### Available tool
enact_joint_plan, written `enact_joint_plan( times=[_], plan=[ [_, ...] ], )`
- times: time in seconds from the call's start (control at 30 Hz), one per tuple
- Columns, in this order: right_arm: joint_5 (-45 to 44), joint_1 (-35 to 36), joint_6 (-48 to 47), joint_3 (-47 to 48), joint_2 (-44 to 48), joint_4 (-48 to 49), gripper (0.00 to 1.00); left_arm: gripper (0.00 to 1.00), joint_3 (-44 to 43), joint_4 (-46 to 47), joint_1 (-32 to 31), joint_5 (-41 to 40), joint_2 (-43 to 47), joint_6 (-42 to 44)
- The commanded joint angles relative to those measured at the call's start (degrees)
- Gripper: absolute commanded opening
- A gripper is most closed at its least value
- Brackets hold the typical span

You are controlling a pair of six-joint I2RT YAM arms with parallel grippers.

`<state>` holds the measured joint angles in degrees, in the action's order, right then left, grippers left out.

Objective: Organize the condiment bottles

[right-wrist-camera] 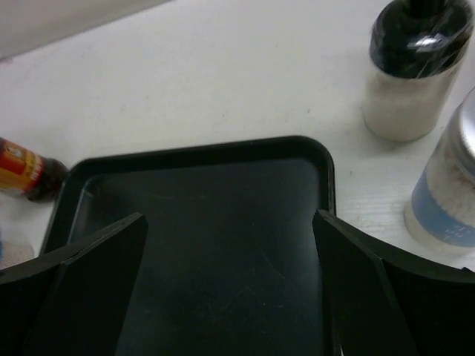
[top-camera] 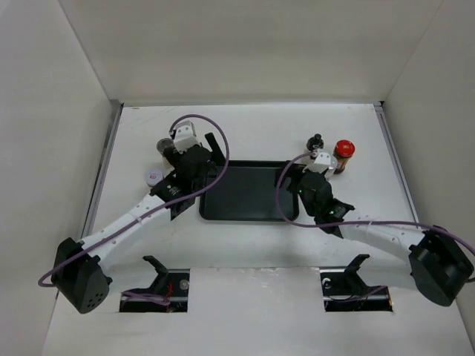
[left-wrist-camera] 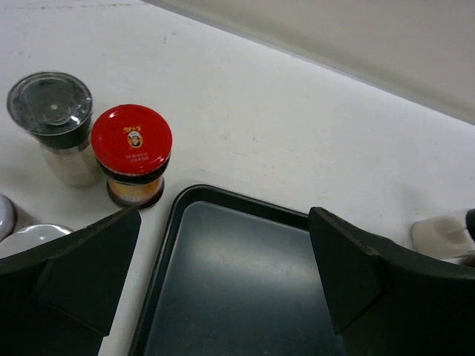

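Over the left end of the flat black tray [left-wrist-camera: 178, 209], the left gripper [left-wrist-camera: 223, 297] hangs with its jaws spread wide and nothing between them. A red-capped jar [left-wrist-camera: 131, 141] and a grey-capped jar [left-wrist-camera: 50, 104] stand side by side on the white counter [left-wrist-camera: 297, 111] just off the tray's corner. At the tray's right end the right gripper [right-wrist-camera: 230, 297] also gapes, holding nothing, with a black-capped jar [right-wrist-camera: 412, 67] and a silver-capped jar [right-wrist-camera: 449, 193] on the counter just past one corner and a brown bottle [right-wrist-camera: 26, 174] beside the other.
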<state>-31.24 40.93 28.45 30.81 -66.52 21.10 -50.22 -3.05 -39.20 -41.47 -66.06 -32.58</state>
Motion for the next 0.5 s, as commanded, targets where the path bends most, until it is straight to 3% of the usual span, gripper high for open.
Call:
enact_joint_plan(
  times=[0.0, 0.37, 0.4, 0.43, 0.47],
  plan=[
    [0.5, 2.5, 0.7, 2.1, -2.6, 3.3, 1.0, 1.0, -1.6, -4.4, 0.7, -1.9, 1.3, 0.2],
    [0.9, 3.8, 0.6, 0.0, -3.3, 9.4, 1.0, 1.0, 7.8, -3.6, 4.6, -4.3, 22.1, 9.8],
    [2.0, 3.8, 0.4, -0.5, -3.1, 10.3, 0.9, 1.0, 8.3, -3.9, 5.1, -3.6, 23.2, 10.2],
    [3.2, 3.8, 0.3, -0.6, -2.9, 10.4, 0.69, 1.0, 8.5, -4.7, 5.4, -3.0, 23.8, 10.9],
    [4.3, 3.8, 0.3, -0.6, -2.6, 10.5, 0.49, 0.88, 8.5, -6.1, 5.6, -2.3, 24.2, 11.1]
  ],
)
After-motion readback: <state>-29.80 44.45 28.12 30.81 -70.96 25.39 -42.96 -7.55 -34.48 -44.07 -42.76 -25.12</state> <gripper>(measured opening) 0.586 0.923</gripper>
